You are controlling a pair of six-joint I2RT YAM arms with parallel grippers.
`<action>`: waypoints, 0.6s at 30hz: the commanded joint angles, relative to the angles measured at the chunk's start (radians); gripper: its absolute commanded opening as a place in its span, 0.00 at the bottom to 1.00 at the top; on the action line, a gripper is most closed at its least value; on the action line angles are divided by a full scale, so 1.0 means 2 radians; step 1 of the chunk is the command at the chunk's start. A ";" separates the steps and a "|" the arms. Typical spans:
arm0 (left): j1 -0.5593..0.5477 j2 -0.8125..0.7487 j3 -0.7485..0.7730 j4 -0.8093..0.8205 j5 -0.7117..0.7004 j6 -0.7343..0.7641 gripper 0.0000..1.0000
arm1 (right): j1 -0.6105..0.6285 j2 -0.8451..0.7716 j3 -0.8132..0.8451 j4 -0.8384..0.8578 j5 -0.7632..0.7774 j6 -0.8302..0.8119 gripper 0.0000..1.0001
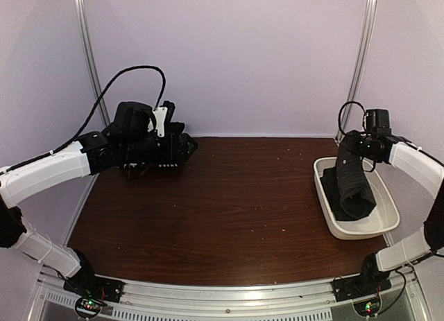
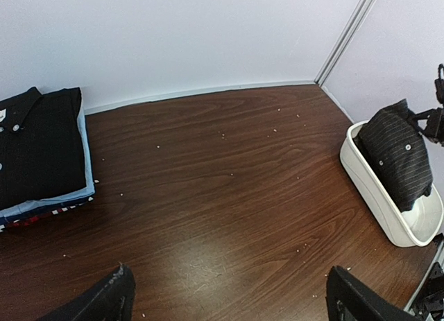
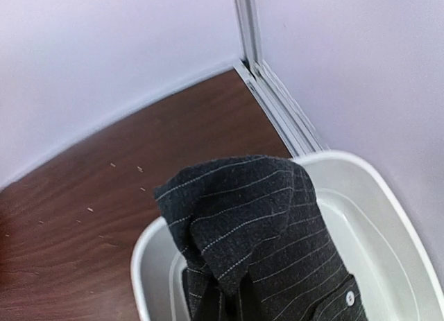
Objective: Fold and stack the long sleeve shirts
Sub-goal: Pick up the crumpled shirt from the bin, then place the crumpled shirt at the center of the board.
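**Right gripper holds pinstriped shirt over the tub; left gripper open above the stack**

The right gripper point(image 1: 362, 146) is closed on the top of the charcoal pinstriped shirt point(image 1: 354, 186). The shirt hangs from it as a bunched, upright roll, and its lower end is inside the white tub point(image 1: 361, 232). The tub stands on the dark wooden worktop point(image 1: 236, 196) at about 3 o'clock in the top view, close to the right wall.

In the right wrist view the gripper's own dark fingertips are visible at the bottom centre. The shirt point(image 3: 250, 224) fills the lower middle, with fine pale stripes and one small white button point(image 3: 350, 298) at about 5 o'clock. The tub rim point(image 3: 149, 258) curves around it.

The left gripper point(image 1: 184, 146) is at about 10 o'clock of the worktop, near the back wall. It is fully open and holds nothing. In the left wrist view its two dark fingers point(image 2: 114, 293) appear far apart at the bottom edge.

In that same view a stack of folded shirts point(image 2: 41, 161) lies on the worktop at 9 o'clock. A black shirt point(image 2: 38, 141) with collar and white buttons is on top, and a light blue shirt point(image 2: 88, 154) shows just under it. The lowest layer shows a red and white edge, but I cannot tell what it is. The stack and the tub point(image 2: 374, 189) are well apart, with bare wood between them.
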 commanded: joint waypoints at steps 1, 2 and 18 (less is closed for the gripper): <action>0.002 0.007 0.019 0.011 0.006 0.006 0.98 | 0.036 -0.052 0.067 -0.015 -0.034 -0.013 0.00; 0.002 0.007 0.020 0.011 0.007 0.005 0.98 | 0.045 -0.058 0.084 -0.015 -0.045 -0.014 0.00; 0.002 -0.011 0.011 -0.001 -0.030 -0.010 0.98 | 0.297 0.039 0.359 0.118 -0.109 0.026 0.00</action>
